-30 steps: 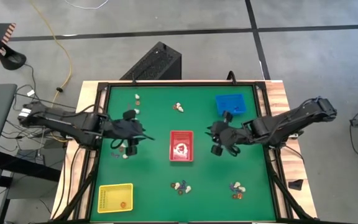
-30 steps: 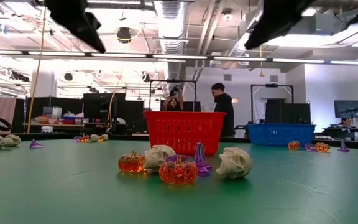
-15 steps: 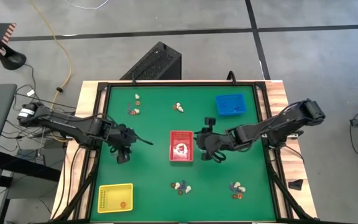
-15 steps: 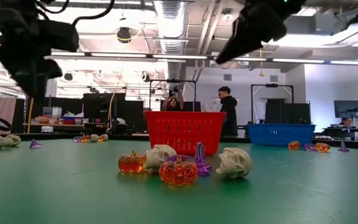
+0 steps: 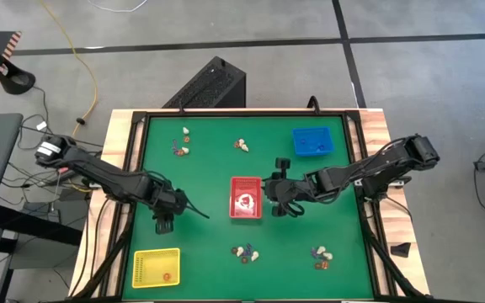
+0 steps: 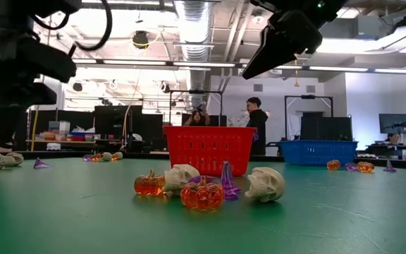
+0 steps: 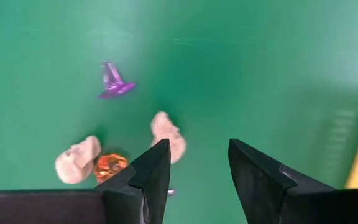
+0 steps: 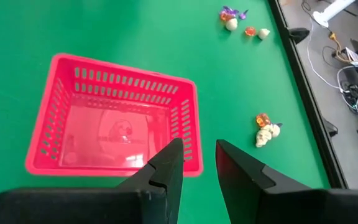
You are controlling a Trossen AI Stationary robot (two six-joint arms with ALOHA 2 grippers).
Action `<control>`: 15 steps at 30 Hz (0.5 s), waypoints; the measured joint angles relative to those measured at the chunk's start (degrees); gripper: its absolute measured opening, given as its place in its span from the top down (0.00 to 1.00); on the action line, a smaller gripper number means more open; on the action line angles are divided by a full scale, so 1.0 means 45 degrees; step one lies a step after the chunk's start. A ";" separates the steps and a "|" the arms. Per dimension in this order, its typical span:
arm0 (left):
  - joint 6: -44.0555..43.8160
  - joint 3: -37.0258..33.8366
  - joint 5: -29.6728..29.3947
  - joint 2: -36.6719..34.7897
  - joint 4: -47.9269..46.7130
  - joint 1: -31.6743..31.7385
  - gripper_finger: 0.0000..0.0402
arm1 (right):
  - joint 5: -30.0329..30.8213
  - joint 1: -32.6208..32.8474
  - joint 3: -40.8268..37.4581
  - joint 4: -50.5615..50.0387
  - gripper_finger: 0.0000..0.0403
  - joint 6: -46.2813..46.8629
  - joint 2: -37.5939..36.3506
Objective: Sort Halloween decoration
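Beside the red tray [image 5: 245, 199], the right gripper [image 5: 279, 200] hangs with jaws parted, empty. Farther left, the left gripper [image 5: 165, 220] hovers, jaws apart, over skulls [image 7: 168, 135], a pumpkin [image 7: 110, 167] and a purple hat [image 7: 113, 83] on the desk [image 5: 209, 164]. No writing is legible.

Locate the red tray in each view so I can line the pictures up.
High: red tray at table centre, beside the right gripper.
Low: centre, behind the trinket cluster.
Left wrist: not in it.
Right wrist: left of centre, beyond the gripper.
Shared landmark: green table surface.
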 joint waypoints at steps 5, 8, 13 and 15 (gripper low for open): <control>-0.0151 0.0000 -0.0231 0.0888 -0.0002 0.0000 0.62 | -0.0200 0.0000 0.0000 -0.0026 0.69 0.0000 0.0000; -0.0155 0.0000 -0.0311 0.1508 -0.0002 0.0000 0.62 | -0.0199 0.0000 0.0000 -0.0031 0.69 -0.0059 0.0003; 0.0095 0.0005 -0.0333 0.2621 -0.0010 0.0000 0.62 | -0.0200 0.0000 0.0000 -0.0035 0.69 -0.0204 0.0005; 0.0223 0.0058 -0.0363 0.2934 -0.0040 0.0000 0.62 | -0.0200 -0.0005 0.0000 -0.0031 0.69 -0.0362 0.0005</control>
